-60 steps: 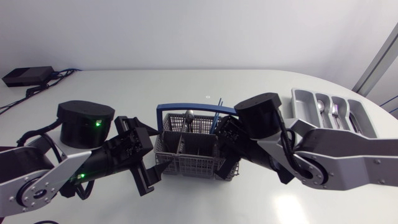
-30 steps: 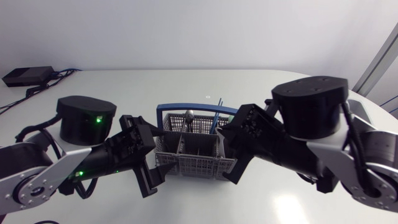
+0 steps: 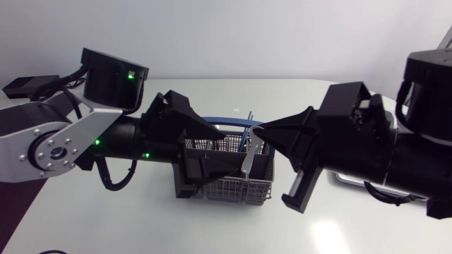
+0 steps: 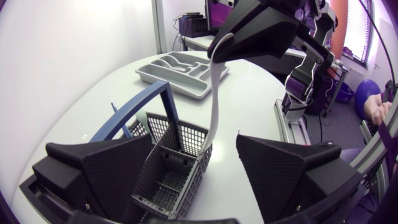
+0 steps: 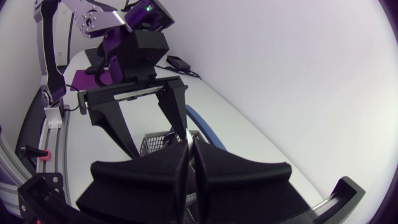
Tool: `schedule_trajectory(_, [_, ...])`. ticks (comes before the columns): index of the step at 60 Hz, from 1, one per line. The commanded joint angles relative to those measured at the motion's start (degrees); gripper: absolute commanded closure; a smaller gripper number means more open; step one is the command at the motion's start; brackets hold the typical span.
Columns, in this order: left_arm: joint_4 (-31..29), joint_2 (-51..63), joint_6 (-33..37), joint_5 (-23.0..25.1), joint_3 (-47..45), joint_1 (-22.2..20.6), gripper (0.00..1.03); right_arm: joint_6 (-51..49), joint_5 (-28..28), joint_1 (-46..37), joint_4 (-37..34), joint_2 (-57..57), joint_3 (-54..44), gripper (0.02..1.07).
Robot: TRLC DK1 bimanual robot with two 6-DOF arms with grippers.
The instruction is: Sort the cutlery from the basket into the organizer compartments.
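White counter with a grey mesh basket (image 3: 233, 187) near its middle. The grey organizer (image 4: 186, 89) lies well apart from it on the right arm's side and is hidden behind that arm in the head view. The right hand (image 3: 260, 131) is closed on the upper end of a silver cutlery piece (image 3: 247, 159), which hangs almost upright with its lower end at the basket's rim; whether it is a fork, knife or spoon cannot be told. The left hand (image 4: 196, 138) is open, its fingers spread wide above the basket's left part; contact with the mesh cannot be confirmed.

Handling: the piece is probably stiff, light, smooth metal, apt to swing or slip when pinched at one end. A hold nearer mid-handle would steady it.

Obstructions: the basket's blue handle (image 3: 227, 121) arches just beside the hanging piece, the mesh dividers could catch its tip, and the left hand's upper finger (image 3: 203, 121) stands near the lift path. A straight upward lift appears safest before travel toward the organizer.
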Motion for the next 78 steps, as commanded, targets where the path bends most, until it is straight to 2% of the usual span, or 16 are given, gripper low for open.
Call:
schedule_trajectory(1, [-1.04,2.77,-2.15,2.91,3.19,0.37,0.12,2.32,-1.87,-1.89,-0.75,-1.36,1.85,1.01])
schedule_trajectory(8, [-1.65,4.35,-2.76,7.13,4.33,0.64,0.16,3.90,-6.44,-5.41,-1.28,-1.97,2.64,1.01])
schedule_trajectory(13, [-1.74,4.97,-3.12,9.50,4.68,0.55,0.17,4.78,-7.76,-6.11,-1.19,-2.06,2.99,1.01])
schedule_trajectory(18, [-1.65,6.29,-3.03,9.94,5.12,-0.42,0.31,6.62,-10.93,-7.69,-0.93,-2.06,3.52,1.01])
schedule_trajectory(21, [-1.56,6.37,-3.12,10.82,5.12,-0.51,0.36,7.33,-12.60,-8.48,-0.93,-1.89,3.69,1.01])
schedule_trajectory(39, [-1.21,7.87,-2.76,12.93,5.12,-1.03,0.52,9.09,-16.55,-10.59,-0.75,-1.62,4.05,1.01])
schedule_trajectory(60, [3.53,8.57,-4.35,16.45,4.07,-1.21,0.72,10.32,-19.98,-12.79,0.04,-0.66,3.87,1.01])
schedule_trajectory(64, [4.59,8.57,-4.52,17.15,3.72,-1.38,0.86,10.49,-20.33,-13.06,0.12,-0.66,3.87,1.01])
schedule_trajectory(65, [4.76,8.66,-4.61,17.15,3.63,-1.47,0.96,10.49,-20.42,-13.14,0.12,-0.66,3.87,1.01])
schedule_trajectory(66, [4.76,8.66,-4.61,17.15,3.63,-1.47,0.99,10.49,-20.42,-13.14,0.12,-0.74,3.87,1.01])
schedule_trajectory(78, [5.03,9.19,-4.70,17.15,3.10,-2.26,1.00,10.49,-20.42,-13.41,0.12,-0.74,3.69,1.01])
